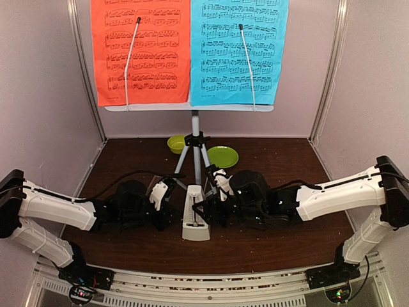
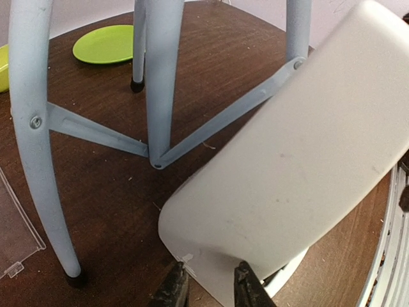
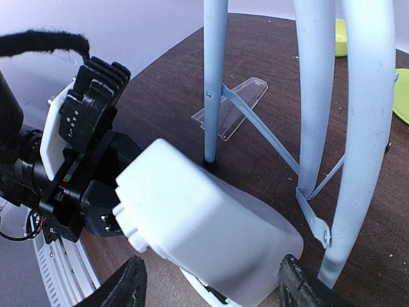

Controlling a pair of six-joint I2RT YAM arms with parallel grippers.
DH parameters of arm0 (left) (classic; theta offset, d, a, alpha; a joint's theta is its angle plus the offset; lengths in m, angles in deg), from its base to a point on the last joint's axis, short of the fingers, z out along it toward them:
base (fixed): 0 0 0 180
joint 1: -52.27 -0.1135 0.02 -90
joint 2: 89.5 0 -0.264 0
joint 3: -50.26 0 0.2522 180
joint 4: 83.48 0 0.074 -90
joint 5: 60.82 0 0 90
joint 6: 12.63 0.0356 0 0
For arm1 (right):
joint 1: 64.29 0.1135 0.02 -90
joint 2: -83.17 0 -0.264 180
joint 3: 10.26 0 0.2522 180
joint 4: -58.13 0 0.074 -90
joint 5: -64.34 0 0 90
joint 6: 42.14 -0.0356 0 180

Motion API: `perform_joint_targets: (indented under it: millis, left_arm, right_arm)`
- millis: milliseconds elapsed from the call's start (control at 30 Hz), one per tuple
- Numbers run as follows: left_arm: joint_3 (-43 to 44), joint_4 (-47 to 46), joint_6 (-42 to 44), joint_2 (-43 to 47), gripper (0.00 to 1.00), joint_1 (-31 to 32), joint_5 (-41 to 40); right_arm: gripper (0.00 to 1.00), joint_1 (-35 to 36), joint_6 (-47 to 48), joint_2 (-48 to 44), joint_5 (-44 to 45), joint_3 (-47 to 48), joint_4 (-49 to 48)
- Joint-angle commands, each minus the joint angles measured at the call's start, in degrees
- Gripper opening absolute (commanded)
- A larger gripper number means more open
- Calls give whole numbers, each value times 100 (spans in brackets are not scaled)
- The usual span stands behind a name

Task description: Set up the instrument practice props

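Pyramid metronome (image 1: 195,217) is sitting on the bench (image 1: 268,246), just before the tripod (image 1: 195,160). Your left pincer (image 2: 209,291) is clenching its bottom edge; right pincer (image 3: 211,286) is straddling it, released. Keep it level, clear of the legs.

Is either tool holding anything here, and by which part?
The left tool appears to pinch the metronome by its lower edge. The right tool is open astride it, not clamped.
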Motion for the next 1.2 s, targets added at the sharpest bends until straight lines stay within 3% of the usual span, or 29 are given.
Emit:
perform_joint_targets:
  millis: [0, 200, 467, 633, 967, 1167]
  left_arm:
    - [-27, -413, -38, 77, 28, 6, 182]
    - [-26, -395, -38, 86, 28, 8, 162]
    - [-52, -352, -19, 121, 28, 11, 110]
    - [-36, -352, -10, 120, 28, 6, 92]
    - [-84, -300, -2, 377, 34, 6, -107]
    - [-169, -291, -14, 667, 54, 6, -320]
  right_arm:
    - [70, 10, -101, 145, 339, 281, 46]
    - [62, 11, -180, 197, 430, 327, 39]
    - [40, 10, -165, 22, 361, 86, -25]
    - [35, 10, -167, -101, 291, -127, -94]
    - [49, 9, -155, -342, 93, -366, -208]
    - [60, 10, -180, -395, 211, -293, -95]
